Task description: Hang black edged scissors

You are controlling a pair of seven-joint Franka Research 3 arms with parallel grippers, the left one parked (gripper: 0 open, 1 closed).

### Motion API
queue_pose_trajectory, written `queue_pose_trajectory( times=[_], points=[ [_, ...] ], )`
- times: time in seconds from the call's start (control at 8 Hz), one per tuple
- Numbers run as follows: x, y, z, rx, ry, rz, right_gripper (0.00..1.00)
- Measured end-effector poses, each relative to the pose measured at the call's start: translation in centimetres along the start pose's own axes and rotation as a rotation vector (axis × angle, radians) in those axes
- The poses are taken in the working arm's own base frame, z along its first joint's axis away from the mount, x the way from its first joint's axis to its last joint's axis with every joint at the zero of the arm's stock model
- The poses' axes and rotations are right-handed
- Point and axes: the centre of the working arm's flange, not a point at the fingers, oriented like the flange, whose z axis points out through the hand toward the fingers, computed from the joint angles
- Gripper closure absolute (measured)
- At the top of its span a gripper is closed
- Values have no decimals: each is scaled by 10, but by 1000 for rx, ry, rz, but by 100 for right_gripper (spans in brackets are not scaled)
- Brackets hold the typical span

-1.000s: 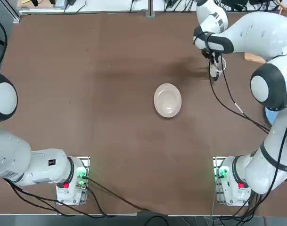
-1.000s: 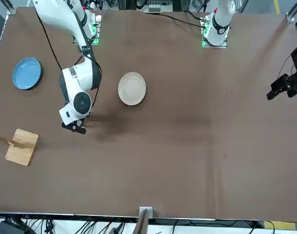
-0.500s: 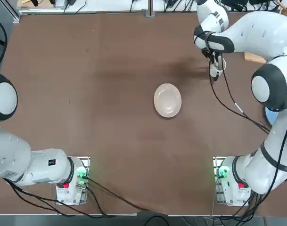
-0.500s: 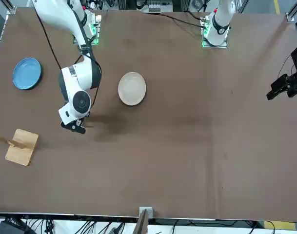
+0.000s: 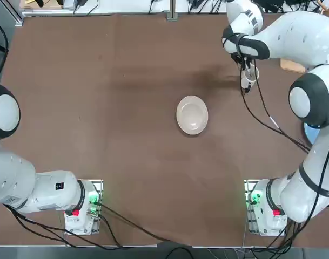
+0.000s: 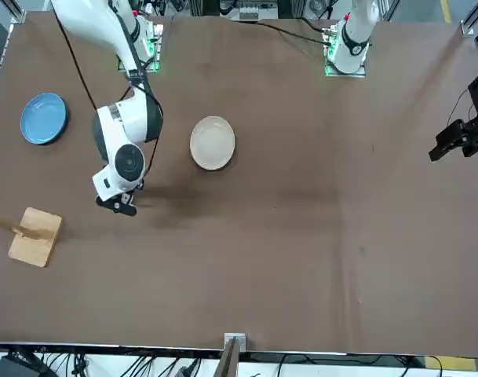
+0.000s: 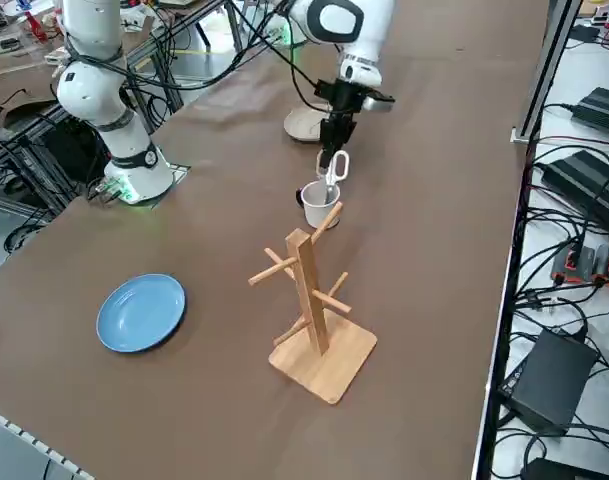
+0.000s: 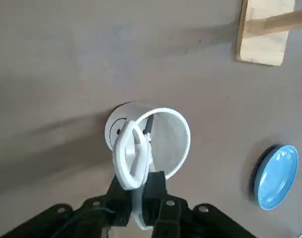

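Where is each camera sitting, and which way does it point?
Top: overhead, looking down; both arms show.
Front: across the table, facing the robot; the right arm shows, part of the left.
Right side: raised at the robot's right, looking diagonally down; arm and right pincer at the mug.
Right wrist: on the right arm, looking along its black fingers.
Right side and wrist share the wooden rack and blue plate.

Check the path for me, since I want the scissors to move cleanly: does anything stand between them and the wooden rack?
The white mug does: its wall surrounds the lower part of the scissors, held by the right tool. Beyond the mug, nothing visible stands before the wooden rack.
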Motion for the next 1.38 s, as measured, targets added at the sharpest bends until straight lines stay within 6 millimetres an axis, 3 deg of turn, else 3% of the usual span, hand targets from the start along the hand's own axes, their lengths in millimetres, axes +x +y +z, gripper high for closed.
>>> queue_pose_trajectory(
  times=[0.5,0.75,1.12,1.38],
  points=[
    [11,11,-26,10,15,25,86],
    [15,21,-48,6,13,37,86],
    [17,39,-92,20,15,43,86],
    [17,63,-134,118,19,59,86]
  ],
)
